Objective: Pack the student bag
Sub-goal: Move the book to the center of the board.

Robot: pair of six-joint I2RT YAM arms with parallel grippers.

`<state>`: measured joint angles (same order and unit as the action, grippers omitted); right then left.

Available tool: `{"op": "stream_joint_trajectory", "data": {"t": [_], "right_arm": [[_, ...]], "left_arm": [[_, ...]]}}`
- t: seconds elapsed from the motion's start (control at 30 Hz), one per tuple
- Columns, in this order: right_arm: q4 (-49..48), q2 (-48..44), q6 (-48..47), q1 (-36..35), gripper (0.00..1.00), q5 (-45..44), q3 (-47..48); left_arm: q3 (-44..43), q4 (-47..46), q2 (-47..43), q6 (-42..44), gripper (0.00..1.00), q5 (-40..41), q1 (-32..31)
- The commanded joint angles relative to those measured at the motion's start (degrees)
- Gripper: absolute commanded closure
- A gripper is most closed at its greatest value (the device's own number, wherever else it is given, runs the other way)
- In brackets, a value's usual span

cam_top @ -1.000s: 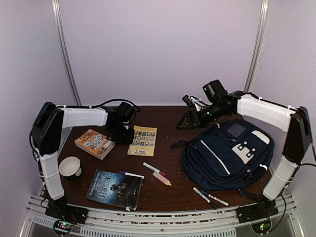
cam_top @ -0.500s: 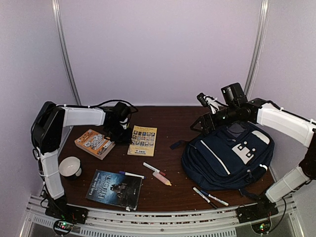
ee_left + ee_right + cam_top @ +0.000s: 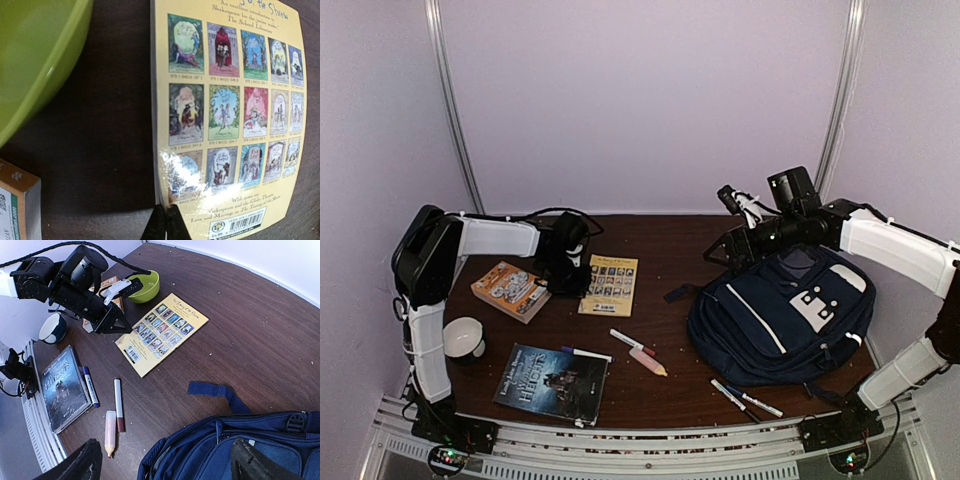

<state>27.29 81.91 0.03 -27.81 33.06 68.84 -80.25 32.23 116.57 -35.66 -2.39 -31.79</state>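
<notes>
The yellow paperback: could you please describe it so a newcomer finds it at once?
From the navy backpack on the table's right, look left past its loose strap. The yellow paperback lies flat there, beside the left gripper. Unlike the orange book and the dark book, it shows a grid of small cover pictures.

Soft, even light with a faint lilac cast leaves only weak shadows on the table point(image 3: 670, 250). Just above the left gripper point(image 3: 162, 222) a white glare patch washes out the glossy yellow book point(image 3: 230, 100); up and to its left the green bowl point(image 3: 35, 55) is blurred. The right gripper point(image 3: 167, 460) has its own fingers point(image 3: 80, 465) out of focus (dark, at the lower corners), and lines bow near that view's edges.
</notes>
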Motion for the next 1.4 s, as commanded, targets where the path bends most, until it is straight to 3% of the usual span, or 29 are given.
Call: {"op": "stream_joint_trajectory", "data": {"t": [0.0,0.63,0.83,1.1,1.23,1.37], "right_arm": [[-1.1,0.2,0.4,0.2,0.11,1.3,-0.3],[1.1,1.2,-1.7,0.4,0.12,-0.1,0.8],[7.2,-1.7,-11.9,0.5,0.11,-5.5,2.3],[20.1,-7.9,-22.4,1.7,0.15,-15.7,-3.7],[24.0,-12.6,-23.5,6.9,0.16,-21.4,-8.5],[27.8,-15.7,-24.8,16.0,0.16,-25.7,-11.1]], "left_arm": [[1.6,0.9,0.1,0.5,1.00,0.9,0.6],[15.6,1.9,-9.3,4.6,1.00,5.7,2.6],[20.7,0.8,-13.2,5.1,1.00,5.9,3.4],[19.1,1.0,-19.8,9.6,1.00,2.2,3.0],[15.5,4.0,-25.1,13.6,0.76,0.7,-0.1],[9.5,5.4,-26.8,15.2,0.65,-0.4,-4.5]]}}
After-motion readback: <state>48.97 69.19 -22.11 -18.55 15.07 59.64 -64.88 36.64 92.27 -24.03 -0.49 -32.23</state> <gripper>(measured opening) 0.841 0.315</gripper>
